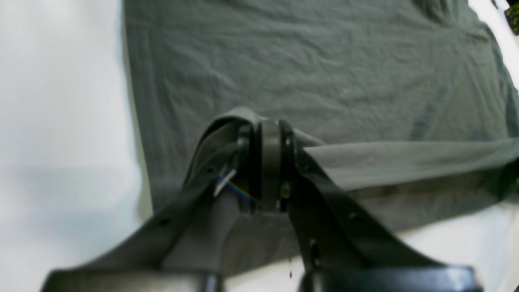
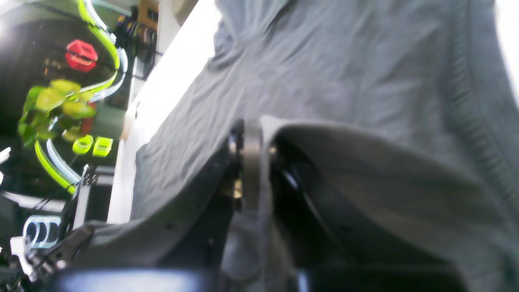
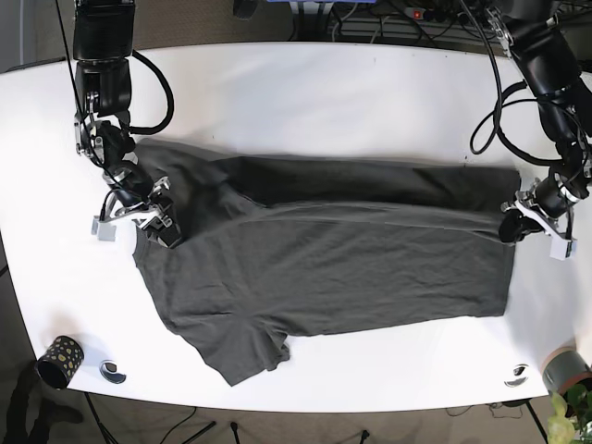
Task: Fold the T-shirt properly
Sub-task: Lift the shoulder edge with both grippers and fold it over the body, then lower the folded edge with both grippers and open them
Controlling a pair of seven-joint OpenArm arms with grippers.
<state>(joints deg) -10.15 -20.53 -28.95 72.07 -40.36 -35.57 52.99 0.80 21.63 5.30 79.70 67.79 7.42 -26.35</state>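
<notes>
A dark grey T-shirt (image 3: 324, 268) lies spread across the white table (image 3: 305, 102), its far edge folded over toward the middle. My right gripper (image 3: 153, 222) is at the shirt's left end by the shoulder, and it is shut on a pinch of fabric in the right wrist view (image 2: 249, 138). My left gripper (image 3: 514, 225) is at the shirt's right edge, and it is shut on a lifted fold of cloth in the left wrist view (image 1: 268, 140). The shirt fills only part of both wrist views (image 1: 304, 61) (image 2: 344, 73). One sleeve (image 3: 240, 356) lies flat at the near left.
A dark patterned cup (image 3: 57, 361) and a small round object (image 3: 113, 372) sit at the near left corner. Another small round object (image 3: 518, 375) and a grey pot (image 3: 566, 368) with a plant are at the near right. Cables hang behind the table.
</notes>
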